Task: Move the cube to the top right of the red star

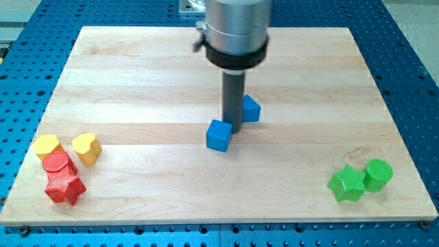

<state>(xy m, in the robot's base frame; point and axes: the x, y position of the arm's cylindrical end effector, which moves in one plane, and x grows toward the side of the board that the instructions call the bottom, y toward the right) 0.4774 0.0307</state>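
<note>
A blue cube (219, 135) lies near the middle of the wooden board (137, 82). My tip (232, 130) stands at its upper right corner, touching or nearly touching it. A second blue block (251, 108) sits just right of and behind the rod, partly hidden by it. The red star (65, 187) lies at the view's bottom left, far left of the cube. A red cylinder (57, 163) sits right above the star.
A yellow block (47, 145) and a yellow heart (87, 147) lie above the red pieces at the left. A green star (346, 183) and a green cylinder (378, 174) sit at the bottom right. Blue perforated table surrounds the board.
</note>
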